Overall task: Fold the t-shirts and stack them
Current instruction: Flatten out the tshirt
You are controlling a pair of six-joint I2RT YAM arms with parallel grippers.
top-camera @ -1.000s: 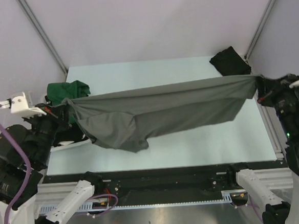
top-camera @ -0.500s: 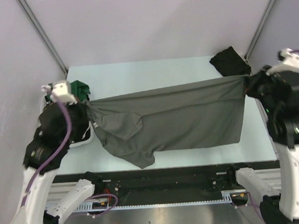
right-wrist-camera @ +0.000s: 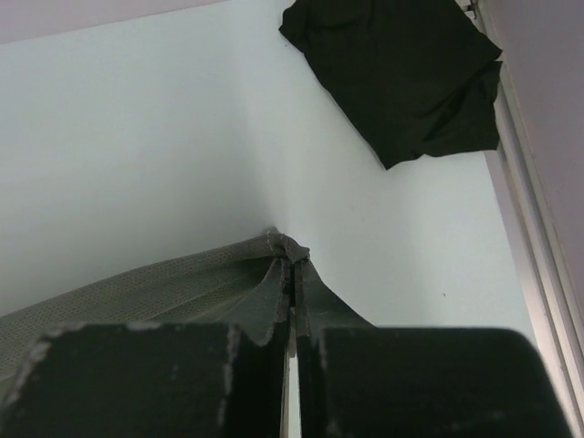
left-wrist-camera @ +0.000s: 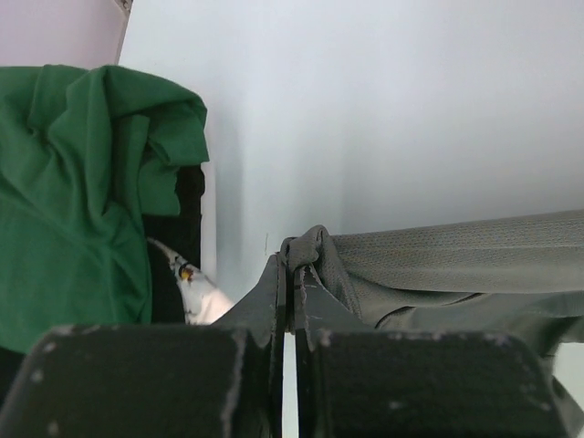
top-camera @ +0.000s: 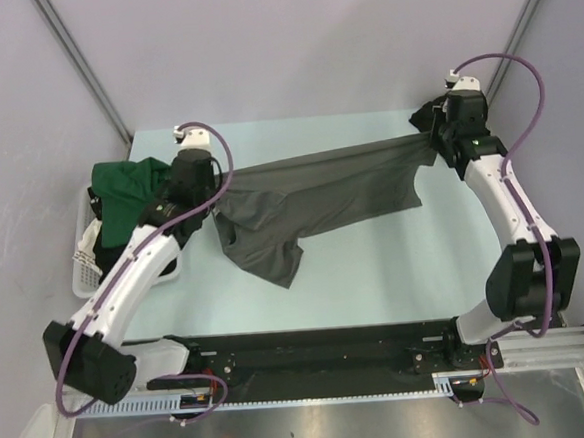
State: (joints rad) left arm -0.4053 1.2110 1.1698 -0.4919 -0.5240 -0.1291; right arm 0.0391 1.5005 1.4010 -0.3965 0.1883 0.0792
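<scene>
The charcoal grey t-shirt (top-camera: 316, 197) hangs stretched across the far half of the table between both arms. My left gripper (top-camera: 214, 192) is shut on its left corner (left-wrist-camera: 306, 246). At the far right my right gripper (top-camera: 429, 147) is shut on the other corner (right-wrist-camera: 283, 245). The shirt's lower part droops toward the table, lowest at its left end. A black t-shirt (top-camera: 433, 117) lies crumpled in the far right corner (right-wrist-camera: 401, 73). The dark green t-shirt (top-camera: 125, 196) is heaped over the basket at the left (left-wrist-camera: 82, 192).
A white slatted basket (top-camera: 86, 258) stands at the table's left edge under the green shirt. Metal frame posts rise at both far corners. The pale table (top-camera: 376, 273) ends at a black rail along the near edge.
Both arms have swung far forward over the table, carrying the grey shirt from the near half to the far half. Its two held corners have come closer together and the cloth hangs lower.
</scene>
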